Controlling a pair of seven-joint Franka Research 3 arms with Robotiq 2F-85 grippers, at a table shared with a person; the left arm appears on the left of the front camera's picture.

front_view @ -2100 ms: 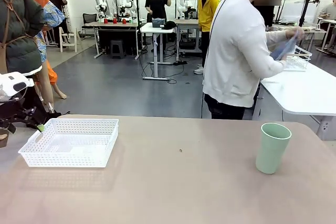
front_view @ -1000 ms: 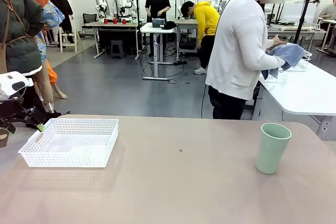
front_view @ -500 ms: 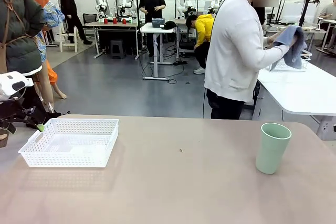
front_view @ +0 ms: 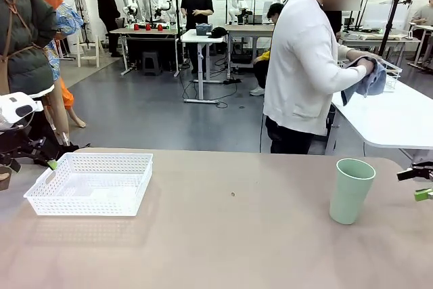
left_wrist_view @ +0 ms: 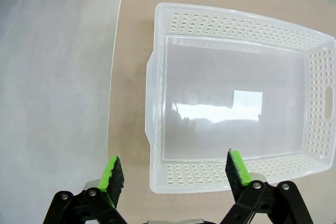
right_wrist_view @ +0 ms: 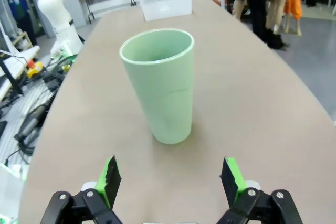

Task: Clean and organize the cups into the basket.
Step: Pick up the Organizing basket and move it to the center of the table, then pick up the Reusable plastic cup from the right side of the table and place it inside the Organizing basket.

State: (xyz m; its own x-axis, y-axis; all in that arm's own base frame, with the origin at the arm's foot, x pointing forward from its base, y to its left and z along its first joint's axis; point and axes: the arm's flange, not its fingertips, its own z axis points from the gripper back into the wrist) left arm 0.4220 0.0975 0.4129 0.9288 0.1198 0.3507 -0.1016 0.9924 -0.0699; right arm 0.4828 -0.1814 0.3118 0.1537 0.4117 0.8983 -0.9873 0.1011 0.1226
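The right fingers are standing wide open, gripping nothing. The mint green cup is standing upright just ahead of them, in line with the gap and untouched, near the counter's right edge. The left fingers are likewise spread wide and holding nothing, hanging above one short wall of the white basket, which is sitting by the counter's left edge.
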